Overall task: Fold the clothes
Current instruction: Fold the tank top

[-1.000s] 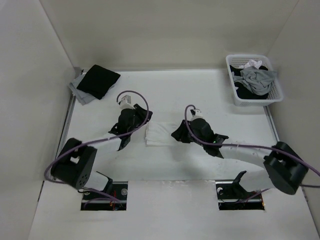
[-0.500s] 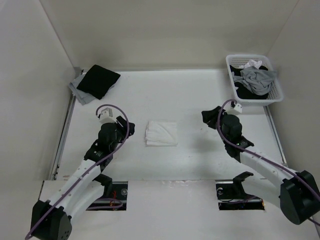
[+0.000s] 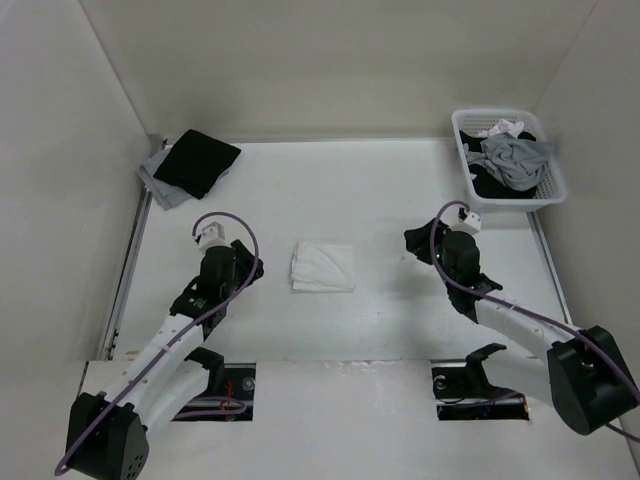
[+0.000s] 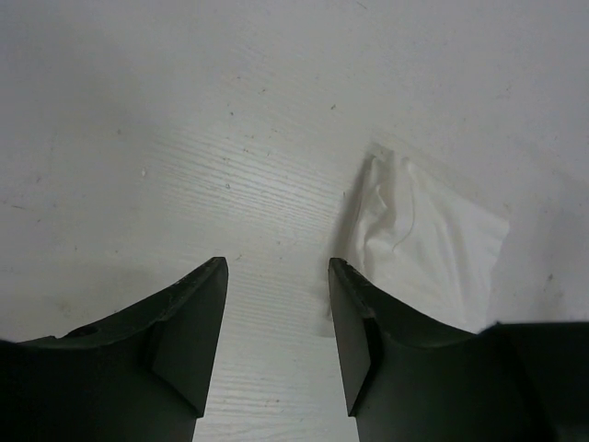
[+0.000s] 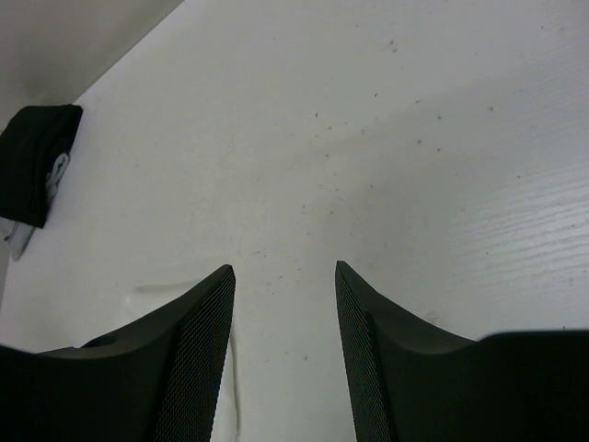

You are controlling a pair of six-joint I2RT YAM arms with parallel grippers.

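**Fold looks done, both arms off the cloth**

The top [image 3: 323,267] lies as a small folded rectangle mid table [image 3: 420,200], untouched. My left end effector [image 4: 274,269] and right end effector [image 5: 283,269] stand apart, empty, flanking it. Next, I judge: regrasp and set aside.

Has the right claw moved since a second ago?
Yes. The right claw has pulled back to the right, off the folded white top and toward the basket side of the table.
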